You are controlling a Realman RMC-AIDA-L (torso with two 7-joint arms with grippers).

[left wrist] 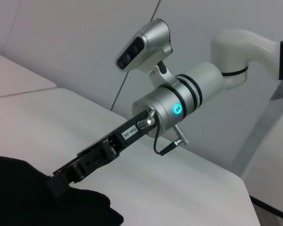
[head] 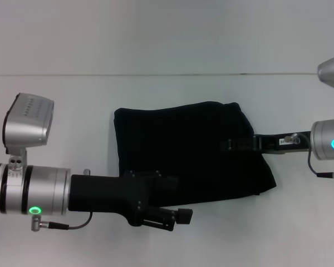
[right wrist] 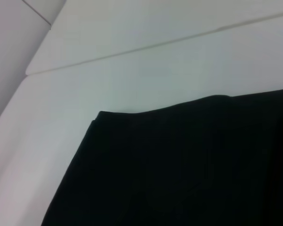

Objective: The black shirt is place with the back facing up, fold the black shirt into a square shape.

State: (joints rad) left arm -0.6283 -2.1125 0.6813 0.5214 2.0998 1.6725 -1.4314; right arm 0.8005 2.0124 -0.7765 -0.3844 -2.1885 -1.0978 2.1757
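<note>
The right gripper (head: 229,145) reaches in from the right and lies over the right part of the black shirt (head: 189,150). Its dark fingers merge with the dark cloth, so I cannot tell whether they are closed on the fabric or only resting on it. The left wrist view shows this same gripper (left wrist: 61,181) from the other side: its black body slopes down to the shirt's edge (left wrist: 33,197) and its tip disappears against the cloth there too.

The left gripper (head: 175,217) is held above the near edge of the shirt, pointing right, partly over the cloth and partly over the white table (head: 156,94). Its fingers are wide open, and no cloth is caught in them.

The shirt sits in the middle of the table as a folded, roughly rectangular dark mass. The right wrist view shows only a corner and straight edge of the shirt (right wrist: 179,169) against the table (right wrist: 132,61), with no gripper in sight.
</note>
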